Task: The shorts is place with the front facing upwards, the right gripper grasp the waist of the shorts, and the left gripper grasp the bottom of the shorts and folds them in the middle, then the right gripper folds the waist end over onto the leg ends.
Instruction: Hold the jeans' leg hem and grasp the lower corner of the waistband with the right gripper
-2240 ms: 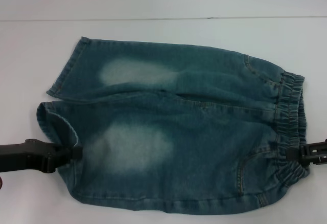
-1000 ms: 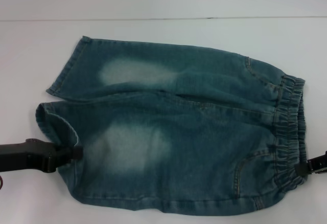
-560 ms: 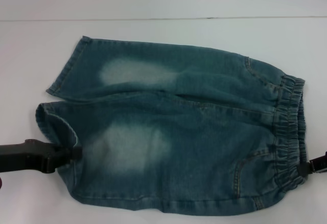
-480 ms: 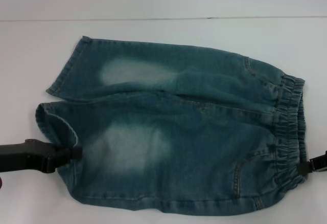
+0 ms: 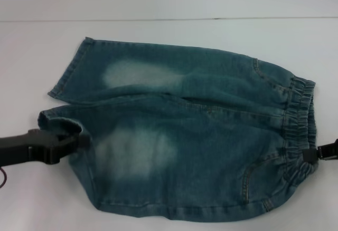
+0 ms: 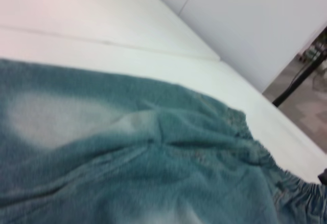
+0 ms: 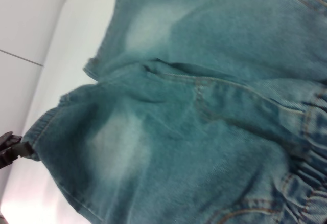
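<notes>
shorts flat on desk, long axis 9-to-3 | left tool at 9, clamped on near leg hem | right tool at 3, pinching waist | fold goes toward 12

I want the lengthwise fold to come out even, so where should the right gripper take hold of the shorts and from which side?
Grip the waist, the gathered elastic band at the shorts' right end, on its near part, coming in slanting down from the right. The band's bunched edge lies open there, where the right gripper already sits.
</notes>
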`<state>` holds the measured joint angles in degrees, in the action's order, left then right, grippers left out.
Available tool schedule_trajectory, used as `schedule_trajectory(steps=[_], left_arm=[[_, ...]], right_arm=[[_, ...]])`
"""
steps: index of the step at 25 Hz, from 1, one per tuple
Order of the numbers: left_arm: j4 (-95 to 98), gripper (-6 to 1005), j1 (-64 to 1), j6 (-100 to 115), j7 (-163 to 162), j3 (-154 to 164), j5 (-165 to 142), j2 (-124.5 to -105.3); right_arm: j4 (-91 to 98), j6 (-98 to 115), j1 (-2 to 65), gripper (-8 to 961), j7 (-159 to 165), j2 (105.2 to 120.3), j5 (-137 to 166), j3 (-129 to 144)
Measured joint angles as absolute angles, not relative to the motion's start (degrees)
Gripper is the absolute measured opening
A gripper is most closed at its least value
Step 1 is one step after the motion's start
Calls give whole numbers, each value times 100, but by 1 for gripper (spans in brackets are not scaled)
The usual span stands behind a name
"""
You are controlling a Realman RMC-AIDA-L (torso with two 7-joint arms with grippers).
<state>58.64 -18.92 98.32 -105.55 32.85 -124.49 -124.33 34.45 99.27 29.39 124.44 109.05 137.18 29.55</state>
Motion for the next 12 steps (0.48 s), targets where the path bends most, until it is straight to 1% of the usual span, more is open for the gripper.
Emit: schedule_trajectory(steps=[7, 12], left_arm=[[5642, 27, -1882, 9722, -10397, 3245, -11900, -12428], [5496, 27, -1869, 9636, -10213, 3114, -11582, -12425]], right_arm=[[3412, 9975, 2867, 9, 12263, 10935, 13577, 2734], [3410, 10089, 2691, 8, 12087, 10944, 13211, 2536]])
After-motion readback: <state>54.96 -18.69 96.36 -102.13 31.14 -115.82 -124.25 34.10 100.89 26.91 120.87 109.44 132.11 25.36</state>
